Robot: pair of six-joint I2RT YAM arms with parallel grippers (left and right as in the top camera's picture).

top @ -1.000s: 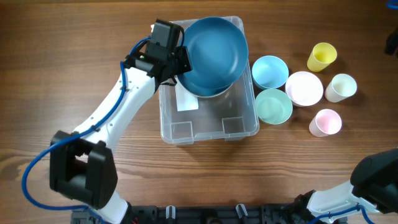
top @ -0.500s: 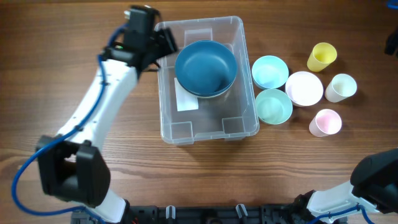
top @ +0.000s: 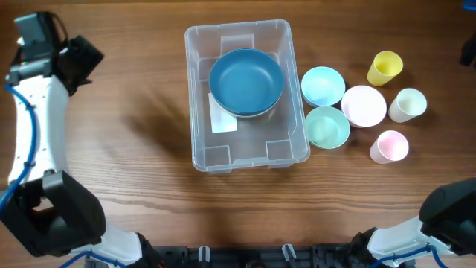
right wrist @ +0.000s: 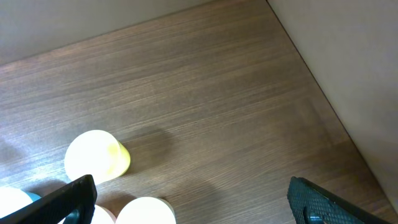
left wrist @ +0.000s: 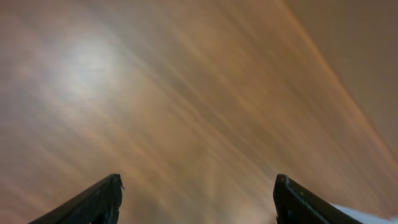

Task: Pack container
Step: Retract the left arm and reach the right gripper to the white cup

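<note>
The container (top: 249, 143), a clear rectangular bin with a white label (top: 223, 119) on its bottom, stands mid-table. A dark blue bowl (top: 246, 80) rests upright inside its far half. My left gripper (top: 91, 56) is far off at the table's upper left, well apart from the bin. In the left wrist view the gripper (left wrist: 197, 178) is open over blurred wood, with nothing between the fingers. My right gripper (right wrist: 189, 182) is open and empty over bare wood, near a yellow cup (right wrist: 96, 155) and a white cup (right wrist: 146, 211).
Right of the bin sit a light blue bowl (top: 323, 85), a mint bowl (top: 327, 126) and a pale pink bowl (top: 364, 105). Further right stand a yellow cup (top: 384, 68), a white cup (top: 407, 104) and a pink cup (top: 390, 146).
My left gripper opened and let go of the blue bowl, which now lies in the container. The arm then swung away to the table's upper left.
</note>
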